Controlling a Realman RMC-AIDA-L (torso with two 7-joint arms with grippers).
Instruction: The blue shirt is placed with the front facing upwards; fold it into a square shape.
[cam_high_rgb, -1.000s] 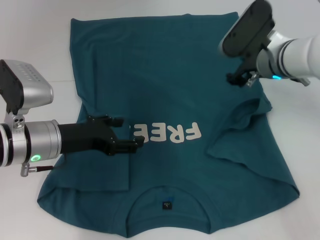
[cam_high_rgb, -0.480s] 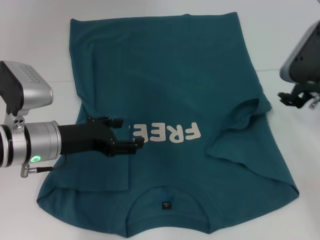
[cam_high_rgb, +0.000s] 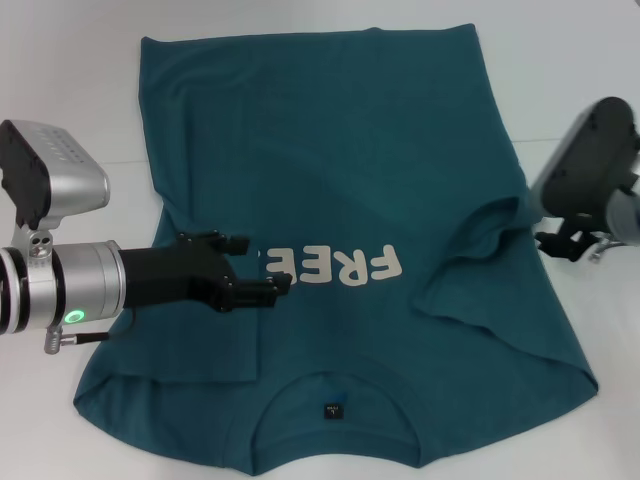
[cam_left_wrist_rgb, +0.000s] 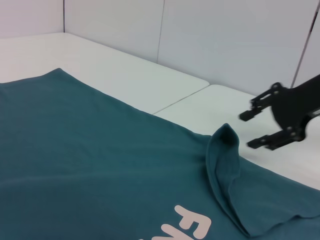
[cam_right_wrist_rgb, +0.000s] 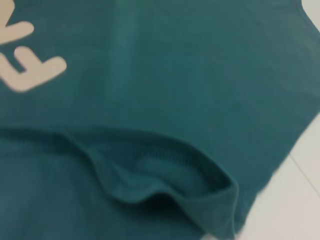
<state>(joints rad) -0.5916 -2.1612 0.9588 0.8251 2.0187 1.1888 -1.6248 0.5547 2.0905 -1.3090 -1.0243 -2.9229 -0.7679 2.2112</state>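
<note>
The blue shirt (cam_high_rgb: 330, 150) lies flat on the white table, front up, neckline and dark label (cam_high_rgb: 333, 410) nearest me. Its cream lettering (cam_high_rgb: 335, 265) is partly covered on the left. Both sleeves are folded inward: the left one (cam_high_rgb: 200, 340) lies flat, the right one (cam_high_rgb: 480, 260) bunches up, its cuff (cam_right_wrist_rgb: 165, 175) close in the right wrist view. My left gripper (cam_high_rgb: 252, 266) hovers open over the left sleeve's folded edge, holding nothing. My right gripper (cam_high_rgb: 570, 245) is open just off the shirt's right edge, beside the raised sleeve (cam_left_wrist_rgb: 225, 160), and shows in the left wrist view (cam_left_wrist_rgb: 249, 130).
The white table (cam_high_rgb: 60, 80) surrounds the shirt, with a thin seam (cam_high_rgb: 570, 140) running across it. Pale wall panels (cam_left_wrist_rgb: 225, 40) stand behind the table's far edge.
My right arm swung from above the shirt's far right part out past the right edge, then came in low beside the folded right sleeve. The left arm and shirt stayed put.
</note>
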